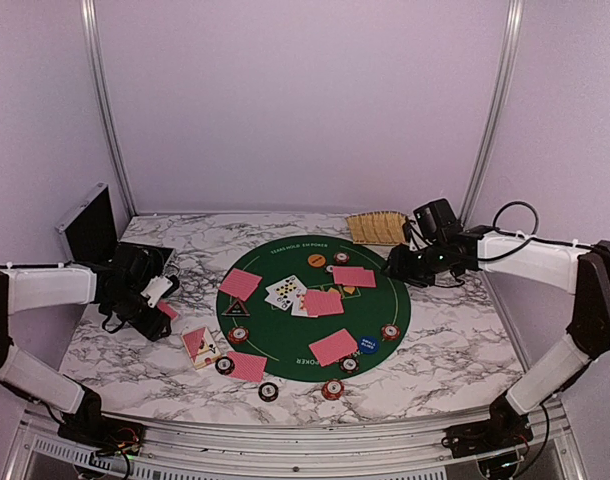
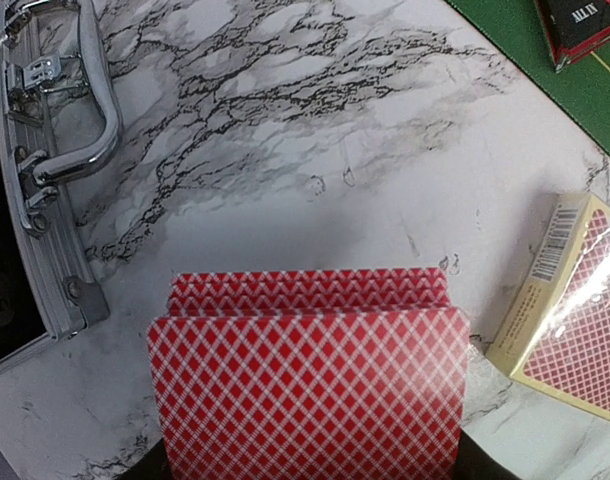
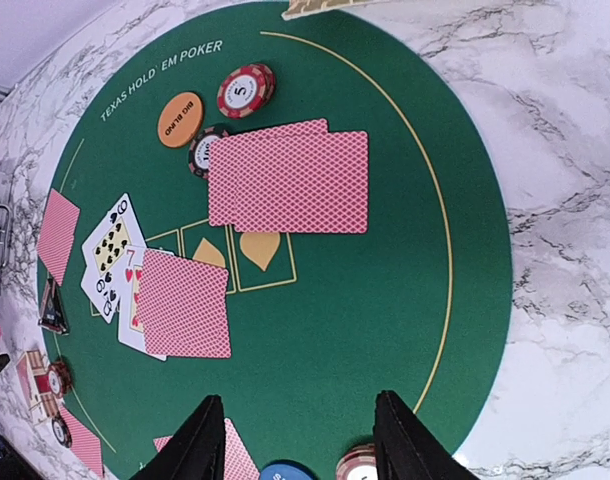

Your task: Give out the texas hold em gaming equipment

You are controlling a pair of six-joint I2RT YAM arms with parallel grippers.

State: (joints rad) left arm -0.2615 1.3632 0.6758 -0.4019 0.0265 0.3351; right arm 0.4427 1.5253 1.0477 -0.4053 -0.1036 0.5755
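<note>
The left gripper (image 1: pixel 153 298) is clamped on a deck (image 2: pixel 307 375) of red-backed cards, out past the left edge of the mat (image 1: pixel 380 300), over bare table (image 1: pixel 455 350). That deck is splayed, with the cards behind stepped up from the front one, and there's the worry. It's pinched by its side edges only, so a loose card could slide out, or two could go down where one is meant.

The right gripper (image 3: pixel 297 400) hangs over the mat's right side, jaws apart, nothing between them. Ahead of it a card pair (image 3: pixel 288 180) lies face down, touching a dark chip (image 3: pixel 203 150). An orange button (image 3: pixel 180 118) and a red-and-white chip (image 3: pixel 245 90) sit just beyond, toward the mat's far edge. A careless descent could skid those cards across the felt or knock a chip off its spot. The face-up cards (image 3: pixel 110 245) lie mid-mat.

Now the containers. The tray (image 1: pixel 377 228) sits at the table's far edge, just off the mat, and I can't tell what's in it. The card box (image 2: pixel 575 300) is by the mat's near-left edge, and I can't tell whether it holds any cards. The metal case (image 2: pixel 45 170) is at the far-left corner, its inside too dark to read.
</note>
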